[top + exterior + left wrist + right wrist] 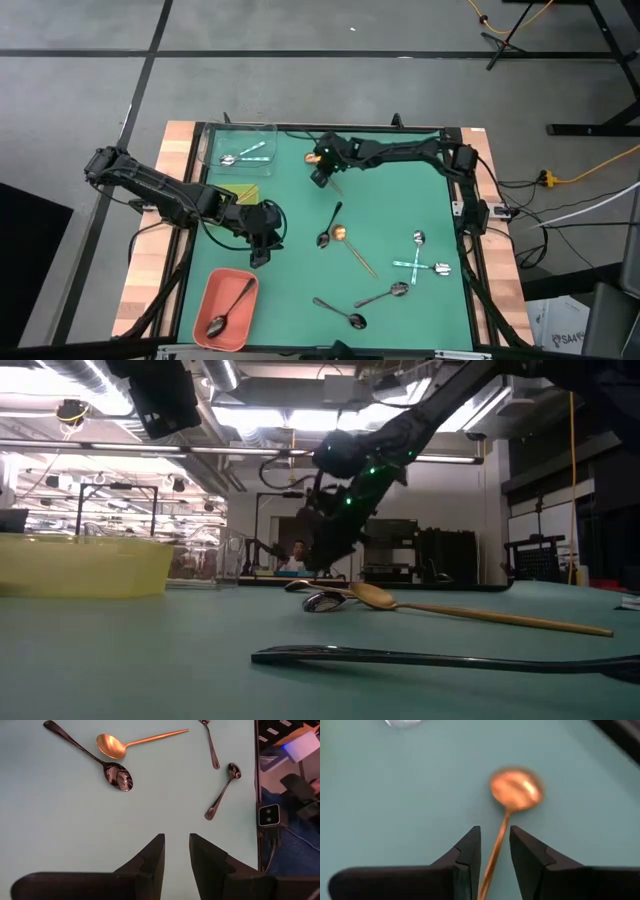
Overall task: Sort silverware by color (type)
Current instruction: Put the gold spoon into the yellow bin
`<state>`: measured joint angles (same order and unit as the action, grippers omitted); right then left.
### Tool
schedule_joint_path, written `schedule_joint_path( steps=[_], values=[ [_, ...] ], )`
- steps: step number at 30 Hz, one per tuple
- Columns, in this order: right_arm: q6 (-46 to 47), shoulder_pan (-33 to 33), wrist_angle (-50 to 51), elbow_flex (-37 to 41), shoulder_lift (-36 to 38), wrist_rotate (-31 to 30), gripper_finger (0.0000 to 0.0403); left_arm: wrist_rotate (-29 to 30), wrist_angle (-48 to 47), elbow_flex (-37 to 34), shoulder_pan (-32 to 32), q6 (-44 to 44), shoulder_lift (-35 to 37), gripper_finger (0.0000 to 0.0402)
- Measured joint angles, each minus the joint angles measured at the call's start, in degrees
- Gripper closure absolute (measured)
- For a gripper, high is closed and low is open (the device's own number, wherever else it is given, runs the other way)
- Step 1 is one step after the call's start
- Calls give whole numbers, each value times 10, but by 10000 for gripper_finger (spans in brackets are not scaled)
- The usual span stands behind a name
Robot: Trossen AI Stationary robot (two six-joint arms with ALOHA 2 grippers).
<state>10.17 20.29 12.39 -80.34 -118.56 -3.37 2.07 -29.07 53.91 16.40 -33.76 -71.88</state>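
Observation:
My right gripper (322, 180) hangs over the far middle of the green mat, part open above a copper spoon (516, 789) whose bowl reaches out past the fingertips (495, 840). My left gripper (262, 243) hovers over the left of the mat with a narrow gap between its fingers (176, 845) and nothing in it. Another copper spoon (352, 248) and a dark spoon (327, 230) lie flat at mid-mat. Silver spoons (418, 250) and dark spoons (385, 294) lie at the near right. My right gripper has the copper spoon's thin handle (501, 832) below its two fingers. The fingers slant down toward the mat and are still above the handle, with the bowl ahead of them. They do not meet the handle yet.
A clear tray (262, 130) with silver spoons stands at the far left corner. A yellow-green tray (243, 192) sits partly under my left arm. A salmon tray (238, 320) with one dark spoon (230, 308) is at the near left. Bare mat lies between the two grippers.

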Motion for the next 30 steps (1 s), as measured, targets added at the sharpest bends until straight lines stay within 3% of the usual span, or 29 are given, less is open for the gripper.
schedule_joint_path(
  steps=[26, 30],
  values=[
    [2, -1, 67, 0, -30, 22, 309, 1, 0, 0, 0, 0, 0, 318],
    [3, -1, 68, 0, -30, 24, 325, 3, 0, 0, 0, 0, 0, 318]
  ],
)
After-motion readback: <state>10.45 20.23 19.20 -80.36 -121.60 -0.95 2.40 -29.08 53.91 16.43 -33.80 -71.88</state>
